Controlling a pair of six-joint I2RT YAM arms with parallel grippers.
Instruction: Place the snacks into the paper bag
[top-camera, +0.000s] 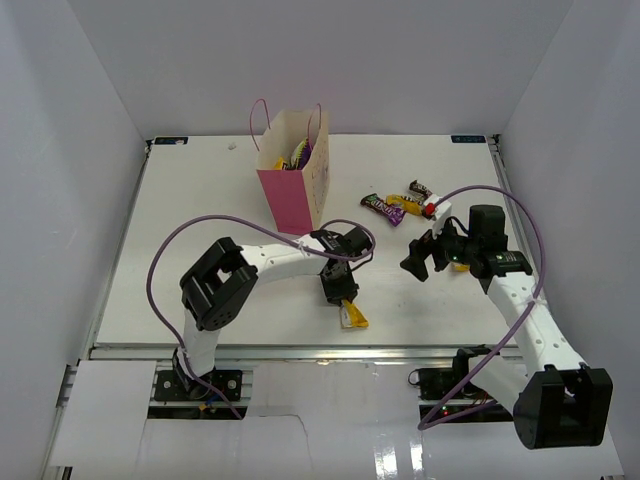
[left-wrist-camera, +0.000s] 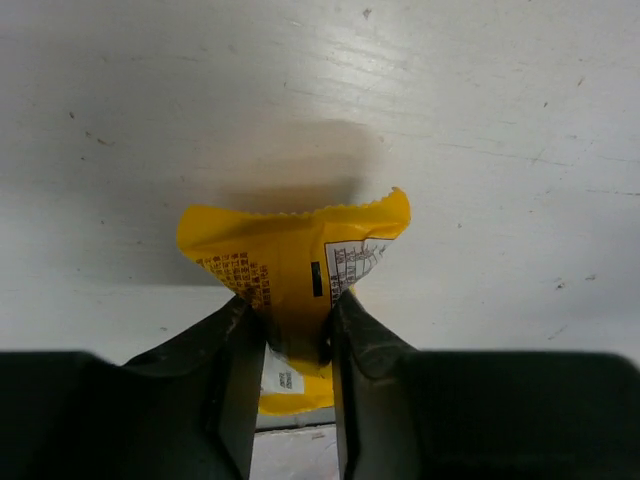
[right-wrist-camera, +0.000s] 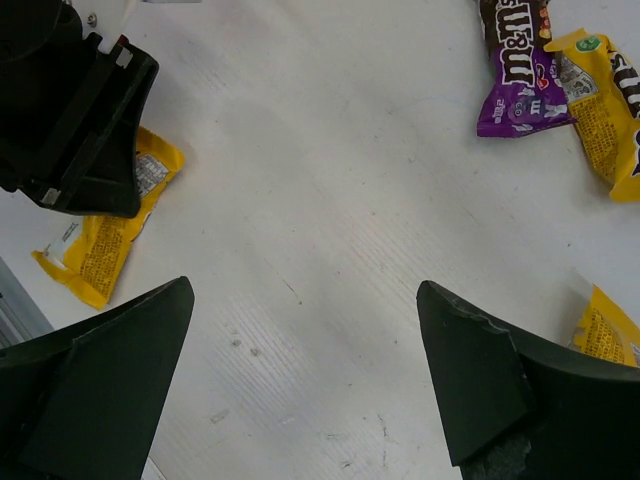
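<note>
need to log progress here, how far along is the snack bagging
Done: a few snacks already show in the open top of the paper bag. In hand: the left gripper is shut on a yellow packet near the front edge. Left: several loose packets lie to the right of the bag, near the open right gripper.

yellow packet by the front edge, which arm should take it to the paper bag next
Left. The left claw is shut on the yellow packet, paper bag standing nearby; the right claw is open, empty.
</note>
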